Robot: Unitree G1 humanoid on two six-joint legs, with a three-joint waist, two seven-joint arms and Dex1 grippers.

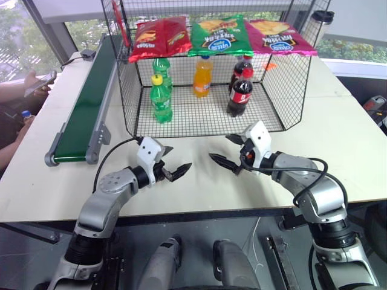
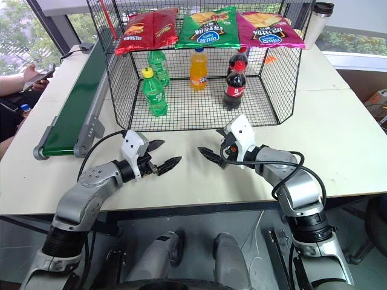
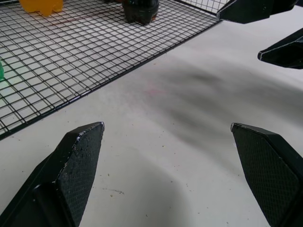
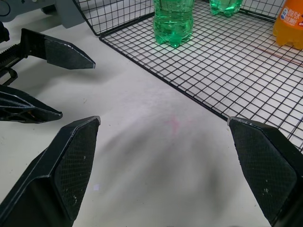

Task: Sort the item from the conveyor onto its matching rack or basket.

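The conveyor (image 1: 91, 90), a dark green belt in a grey frame, runs along the table's left side with nothing on it. At the far left a small bottle's blue cap (image 1: 25, 113) pokes up beside a person's arm; its body is hidden. The black wire cage (image 1: 130, 90) stands at the back centre, with an orange bottle (image 1: 203, 75) on its mesh floor. Both arms hover over the table in front of the cage. My left gripper (image 1: 181, 156) and right gripper (image 1: 219, 147) face each other, both open and holding nothing.
Two green bottles (image 1: 161, 99) and two cola bottles (image 1: 240, 90) also stand in the cage. Red (image 1: 158, 36), green (image 1: 219, 33) and magenta (image 1: 281, 35) chip bags lie on its top shelf. A person with a phone (image 1: 42, 80) sits at the left. A tumbler (image 1: 320, 24) stands back right.
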